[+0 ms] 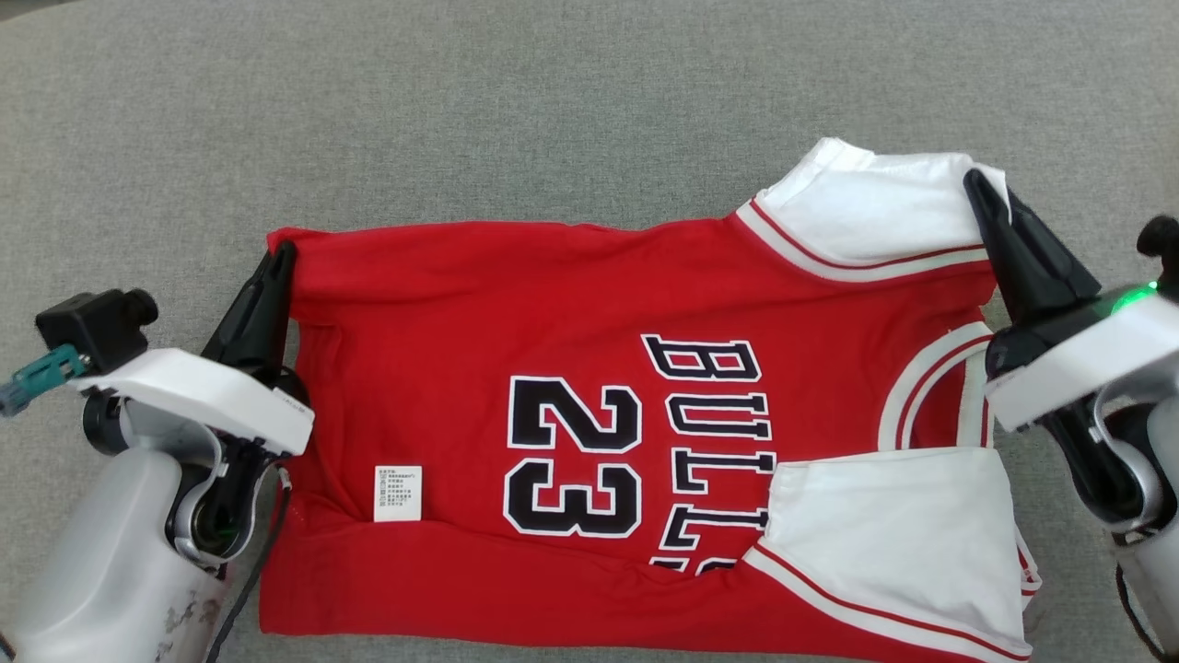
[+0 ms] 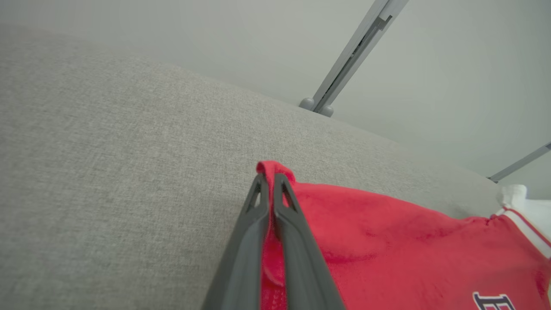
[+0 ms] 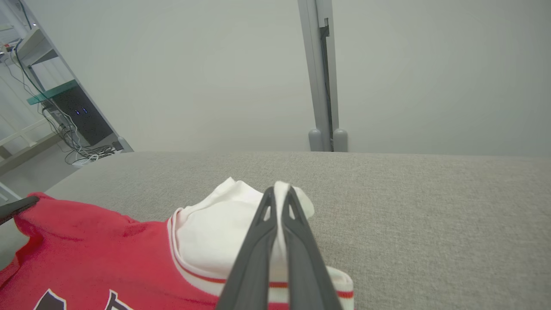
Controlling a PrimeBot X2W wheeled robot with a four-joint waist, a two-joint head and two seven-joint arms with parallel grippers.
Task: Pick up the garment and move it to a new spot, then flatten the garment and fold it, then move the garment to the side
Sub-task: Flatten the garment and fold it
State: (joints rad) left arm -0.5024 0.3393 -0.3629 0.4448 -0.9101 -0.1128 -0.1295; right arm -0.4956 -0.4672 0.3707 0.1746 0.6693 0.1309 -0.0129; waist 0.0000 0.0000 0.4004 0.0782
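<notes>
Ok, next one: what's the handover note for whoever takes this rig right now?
Left gripper: shut on the far hem corner of the jersey.
Right gripper: shut on the far sleeve.
Jersey: spread front up on the grey cushion, near sleeve folded over the lettering.
Done: seemingly laid out and flattened, near side turned in.
Left: probably bring the held far edge over toward the near side, finish the fold, move it aside.
</notes>
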